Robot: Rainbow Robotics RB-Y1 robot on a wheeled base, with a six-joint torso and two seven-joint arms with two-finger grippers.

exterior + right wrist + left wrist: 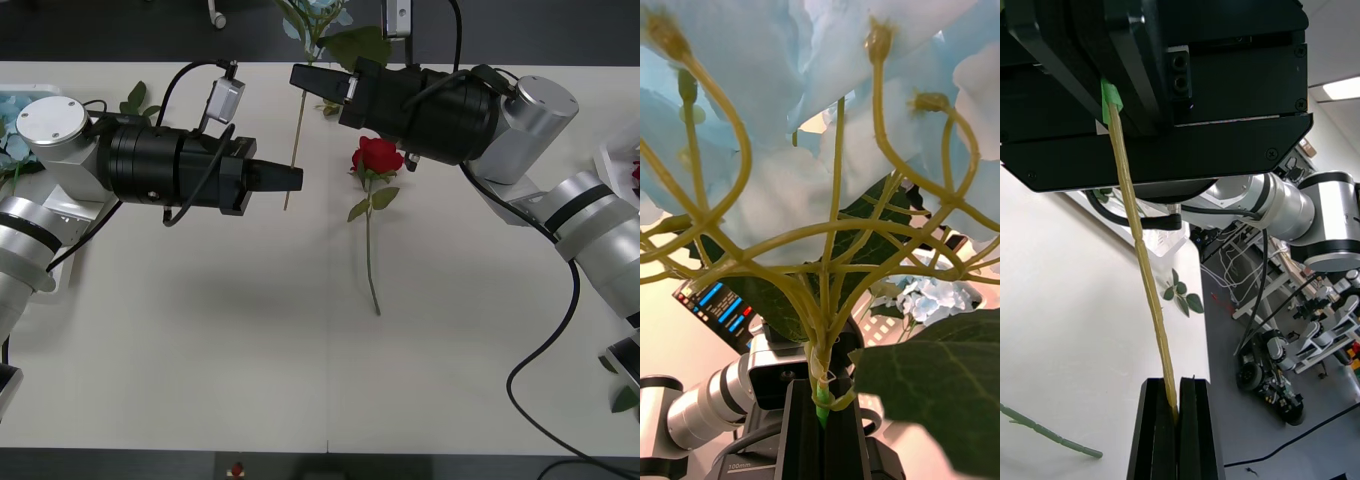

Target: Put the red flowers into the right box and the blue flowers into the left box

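A blue flower (318,12) hangs over the table's far middle on a long tan stem (296,135). My right gripper (297,76) is shut on the stem just under the bloom. The right wrist view has pale petals (790,90) spreading above its black fingers (801,442). My left gripper (297,180) comes from the left and is shut on the same stem lower down, as the left wrist view shows at the stem (1139,240) and fingers (1157,435). One red flower (377,155) lies flat on the table right of the stem. The left box (40,86) holds blue petals. The right box (612,165) holds something red.
A small leaf sprig (137,100) lies near the left box and another leaf (625,400) at the right edge. The red flower's stem (372,270) reaches toward the table's middle. The near half of the white table (250,380) is bare.
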